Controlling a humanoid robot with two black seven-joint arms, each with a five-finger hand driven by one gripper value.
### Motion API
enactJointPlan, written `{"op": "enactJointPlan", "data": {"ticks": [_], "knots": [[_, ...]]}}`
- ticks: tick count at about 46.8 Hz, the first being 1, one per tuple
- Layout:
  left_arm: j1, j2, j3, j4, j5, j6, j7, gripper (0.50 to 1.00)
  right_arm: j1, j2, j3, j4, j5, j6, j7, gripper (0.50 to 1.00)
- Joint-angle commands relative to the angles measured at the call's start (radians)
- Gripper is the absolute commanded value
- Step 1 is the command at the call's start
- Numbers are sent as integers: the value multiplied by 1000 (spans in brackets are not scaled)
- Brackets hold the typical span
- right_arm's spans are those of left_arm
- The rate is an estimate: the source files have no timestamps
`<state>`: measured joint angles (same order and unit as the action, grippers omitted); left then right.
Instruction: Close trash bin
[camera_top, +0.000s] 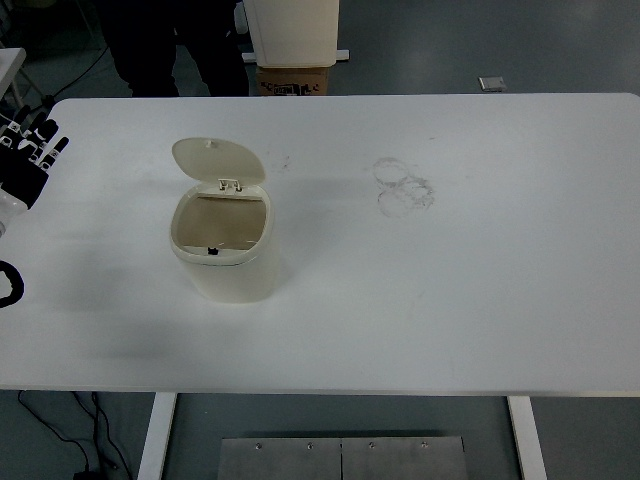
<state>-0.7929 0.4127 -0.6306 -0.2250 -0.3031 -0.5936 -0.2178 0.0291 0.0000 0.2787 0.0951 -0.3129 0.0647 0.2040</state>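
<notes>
Here, nearest you, the white table (450, 330) shows its front edge, with a metal plate (340, 458) on the floor below. A little further in, left of centre, your cream trash bin (222, 250) stands upright, its lid (218, 162) swung back on the far hinge and the inside bare. No writing can be read on it. At the left edge your left hand (28, 160) hovers, fingers spread, holding nothing, well apart from the bin. Faint ring marks (403, 186) smudge the tabletop. Beyond it sits a cardboard box (293, 80), print unreadable.
</notes>
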Motion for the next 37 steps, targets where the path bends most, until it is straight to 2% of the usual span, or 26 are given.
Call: {"op": "enactJointPlan", "data": {"ticks": [1,37], "knots": [[1,-2,0,0,-1,0,0,1000,0,0,0,0,0,0,0,991],[-12,9,6,1,18,1,0,1000,0,0,0,0,0,0,0,991]]}}
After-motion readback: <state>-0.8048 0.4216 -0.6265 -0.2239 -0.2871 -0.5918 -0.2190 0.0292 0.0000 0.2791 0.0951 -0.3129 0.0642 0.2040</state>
